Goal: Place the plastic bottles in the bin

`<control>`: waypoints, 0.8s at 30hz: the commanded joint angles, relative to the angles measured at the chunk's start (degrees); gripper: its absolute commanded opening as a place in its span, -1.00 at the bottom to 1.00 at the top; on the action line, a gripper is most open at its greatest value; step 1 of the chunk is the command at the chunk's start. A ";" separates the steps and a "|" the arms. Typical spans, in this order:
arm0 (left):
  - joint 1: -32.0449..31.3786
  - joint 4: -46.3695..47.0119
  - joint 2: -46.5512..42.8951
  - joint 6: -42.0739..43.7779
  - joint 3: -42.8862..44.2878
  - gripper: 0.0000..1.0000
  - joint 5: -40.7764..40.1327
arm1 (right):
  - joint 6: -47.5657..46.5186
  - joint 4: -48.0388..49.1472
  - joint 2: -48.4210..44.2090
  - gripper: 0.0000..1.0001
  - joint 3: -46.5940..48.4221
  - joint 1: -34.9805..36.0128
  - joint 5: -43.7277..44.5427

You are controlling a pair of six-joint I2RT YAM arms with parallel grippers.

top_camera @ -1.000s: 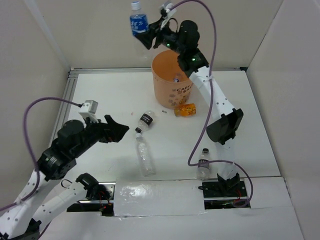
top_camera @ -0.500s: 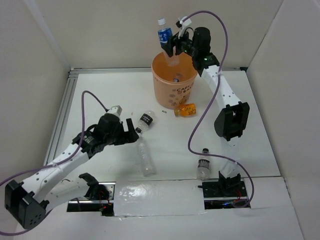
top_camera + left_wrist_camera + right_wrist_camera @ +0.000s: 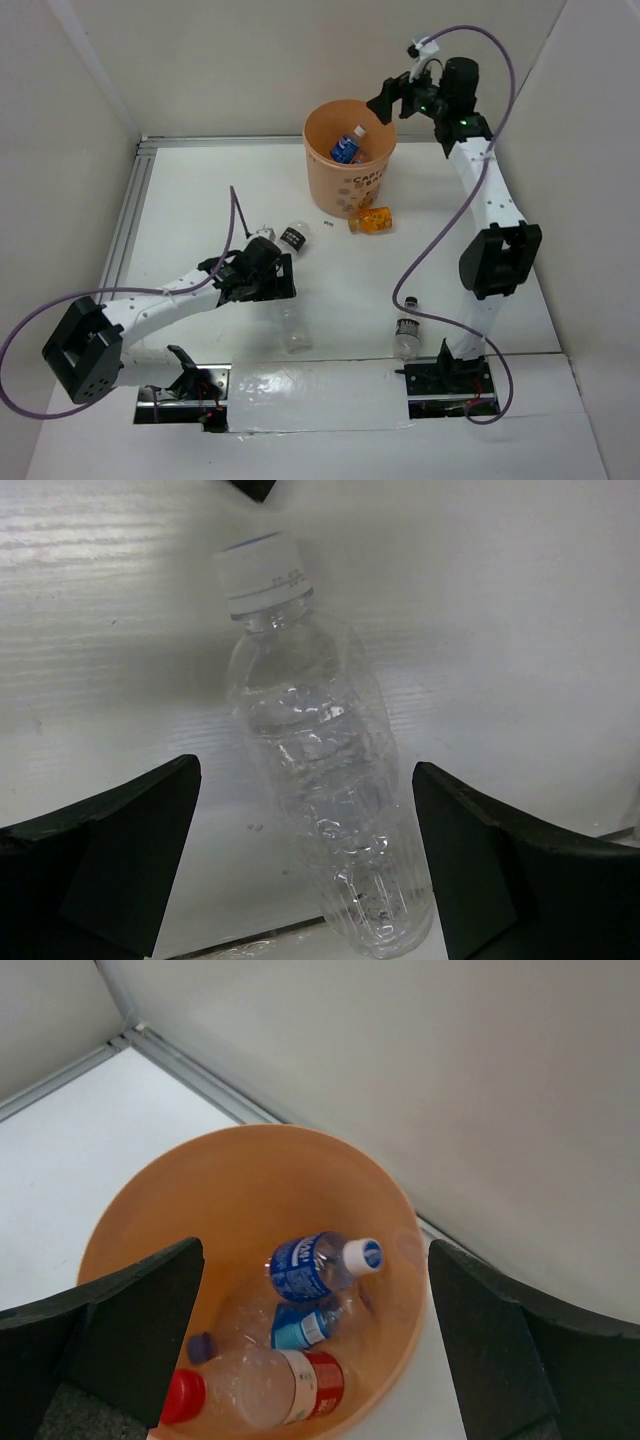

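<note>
Holding right jaws wide apart, empty, above bin (image 3: 220,1190); spotting blue-labelled bottle (image 3: 310,1265) lying inside beside red-capped bottle (image 3: 260,1385); straddling clear white-capped bottle (image 3: 320,780) on desk (image 3: 500,630) with left jaws spread, gripping nothing.

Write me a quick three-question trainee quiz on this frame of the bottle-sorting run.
1. True or false: the right gripper is holding a bottle over the bin.
2. Which bottle lies between the left gripper's open fingers? A. orange-tinted; B. clear, label-less, white-capped; C. black-labelled.
3. How many bottles lie on the table outside the bin?

Key:
1. False: it is open and empty.
2. B, the clear bottle.
3. Four: the clear bottle, the black-labelled bottle, the orange bottle and a bottle near the right arm's base.
</note>
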 commanded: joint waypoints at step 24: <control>-6.56 8.78 0.35 22.06 33.35 -0.60 -4.43 | -20.30 -26.87 -30.30 0.36 -43.78 -17.06 -20.70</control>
